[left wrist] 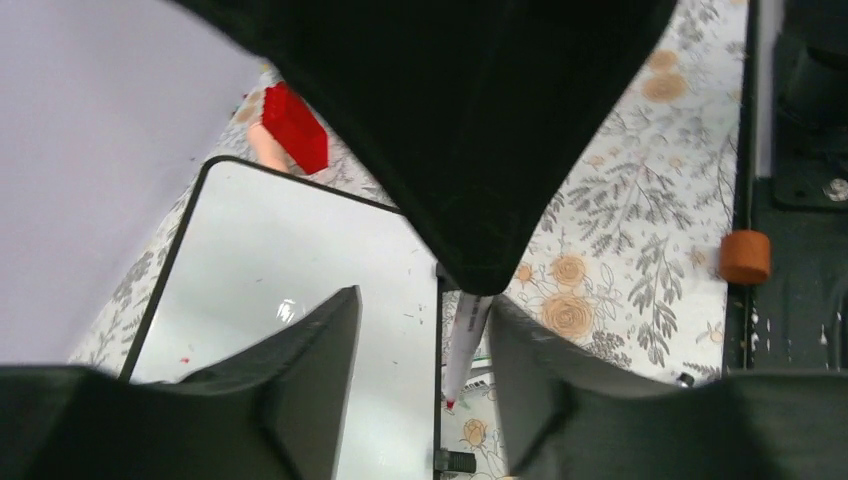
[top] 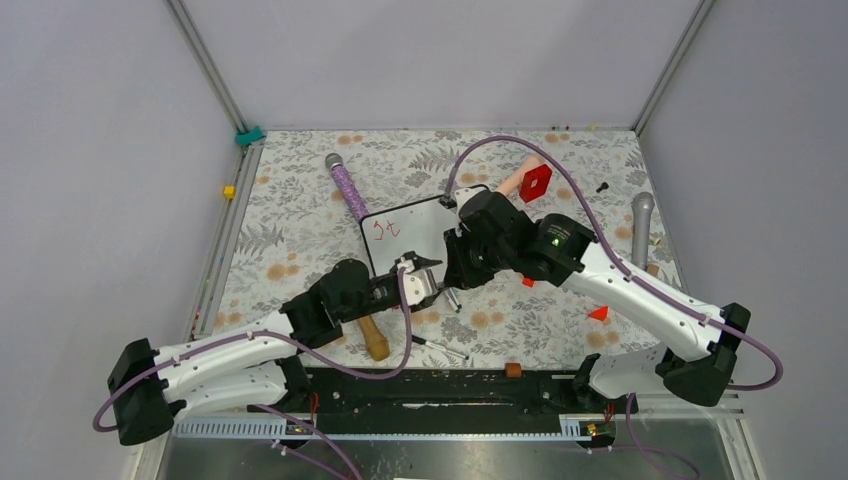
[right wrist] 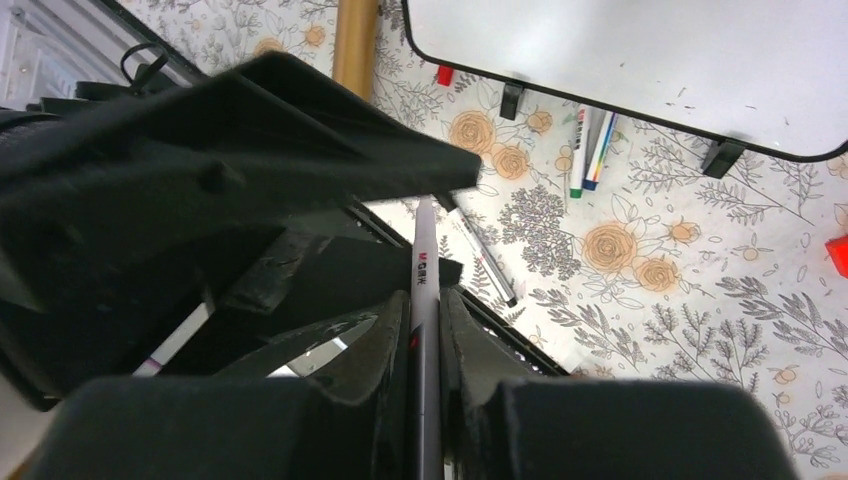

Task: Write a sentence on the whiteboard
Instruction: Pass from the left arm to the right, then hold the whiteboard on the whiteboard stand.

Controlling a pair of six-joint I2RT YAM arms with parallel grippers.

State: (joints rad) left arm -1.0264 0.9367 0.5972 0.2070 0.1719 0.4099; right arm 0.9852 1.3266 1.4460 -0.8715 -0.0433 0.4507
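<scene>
Two hands meet above the middle of the whiteboard's near edge, with the marker between them. My right hand (right wrist: 425, 305) is closed tight on the marker (right wrist: 424, 260). It pinches the grey barrel partway along, and the rest runs out beyond the fingers. My left hand (left wrist: 422, 300) is partly open. Its two fingers stand apart and the marker's red-tipped end hangs down in the gap. The barrel runs close along one finger and I cannot tell whether it touches, but I would not call that a grip.

Outward from there, the whiteboard (top: 415, 225) lies flat near the middle of the worktop (top: 300, 200), turned a little askew, its near edge below both hands. The sentence (top: 385, 230) is barely begun: a couple of red strokes by the board's left edge, something like "St", with the rest of the surface white. A few spare pens (right wrist: 590, 150) lie just off its near edge.

I judge the step in hand is settling the hold on the marker between the two hands, very early in the writing. The next move calls for the left hand to back away to the near left without knocking the tip. The right hand then has to carry the marker over to just right of the red strokes and bring the tip down lightly.
</scene>
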